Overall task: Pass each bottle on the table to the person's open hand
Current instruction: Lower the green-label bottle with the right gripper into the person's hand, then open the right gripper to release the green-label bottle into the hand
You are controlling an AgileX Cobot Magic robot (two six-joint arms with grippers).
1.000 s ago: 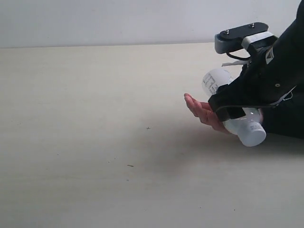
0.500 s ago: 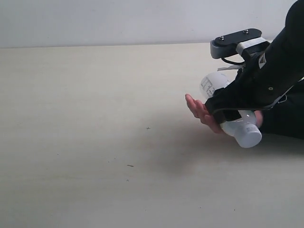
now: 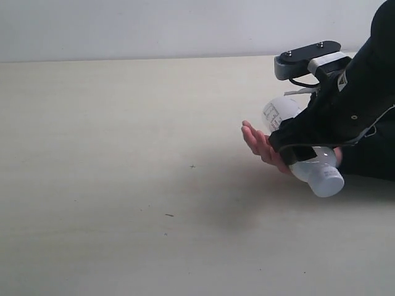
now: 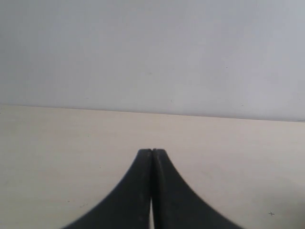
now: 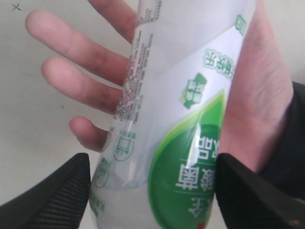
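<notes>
Right wrist view: right gripper (image 5: 152, 164) clamps green-label bottle (image 5: 181, 95) over hand (image 5: 259, 95) | exterior view: label's green hidden | left gripper (image 4: 151, 153) closed

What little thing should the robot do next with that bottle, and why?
Probably open the right gripper. It grips the bottle, which lies across the palm of the open hand, so letting go should leave the bottle resting there.

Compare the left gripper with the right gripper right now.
The left gripper is shut on nothing; the right gripper clamps the green-label bottle. The left gripper sees the table and the wall; the right gripper is over the person's open hand. Both are black.
</notes>
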